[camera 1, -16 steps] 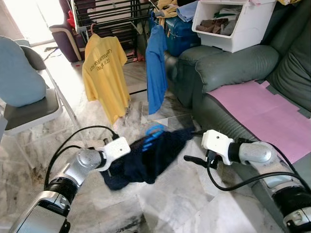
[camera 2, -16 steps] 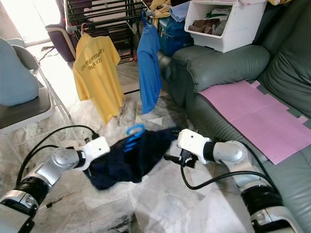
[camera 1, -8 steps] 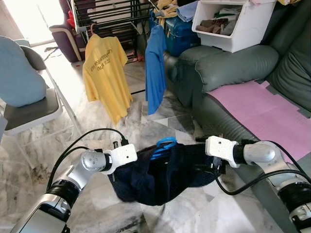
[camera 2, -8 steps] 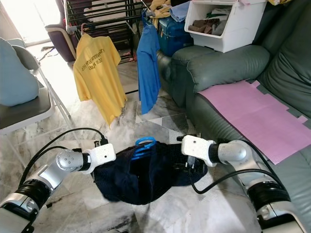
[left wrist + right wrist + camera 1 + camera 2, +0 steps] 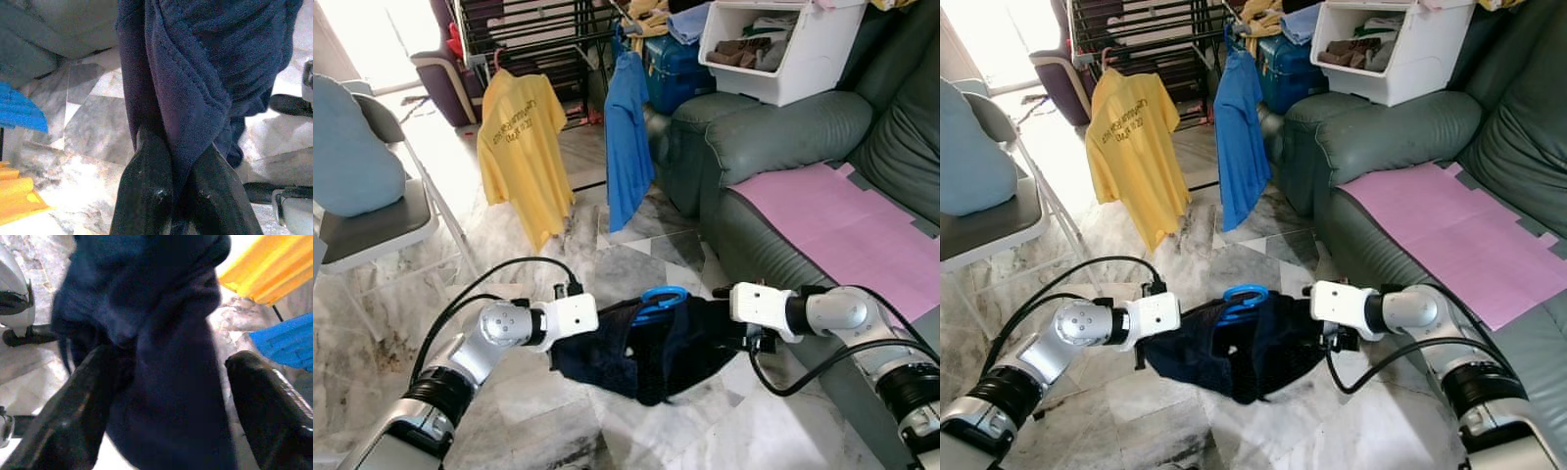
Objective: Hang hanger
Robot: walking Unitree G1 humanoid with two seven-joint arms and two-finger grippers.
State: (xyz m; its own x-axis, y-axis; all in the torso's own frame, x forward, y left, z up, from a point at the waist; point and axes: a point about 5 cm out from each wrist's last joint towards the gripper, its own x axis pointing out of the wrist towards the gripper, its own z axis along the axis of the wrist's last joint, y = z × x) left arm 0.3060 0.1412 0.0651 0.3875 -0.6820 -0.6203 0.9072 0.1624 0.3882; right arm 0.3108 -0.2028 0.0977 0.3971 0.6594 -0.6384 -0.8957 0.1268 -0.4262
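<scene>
A dark navy garment (image 5: 651, 345) on a blue hanger (image 5: 662, 297) hangs bunched above the marble floor between my two arms. My left gripper (image 5: 178, 143) is shut on a fold of the navy cloth at its left end. My right gripper (image 5: 171, 357) is at the garment's right end, its fingers (image 5: 78, 411) spread wide with cloth lying between them. The blue hook pokes up from the middle of the bundle. Further back stands a black drying rack (image 5: 538, 29) with a yellow shirt (image 5: 524, 147) and a blue shirt (image 5: 628, 137) hanging from it.
A grey-green sofa (image 5: 783, 127) with a pink sheet (image 5: 842, 225) runs along the right, a white bin (image 5: 783, 49) of clothes on its arm. A folding chair (image 5: 372, 230) with a blue cushion stands at the left. Marble floor (image 5: 626, 245) lies between me and the rack.
The right gripper, apart from the garment a second ago, has closed in on its right end. The left arm has swung rightward, and the bundle with its hanger now hangs between both arms.
</scene>
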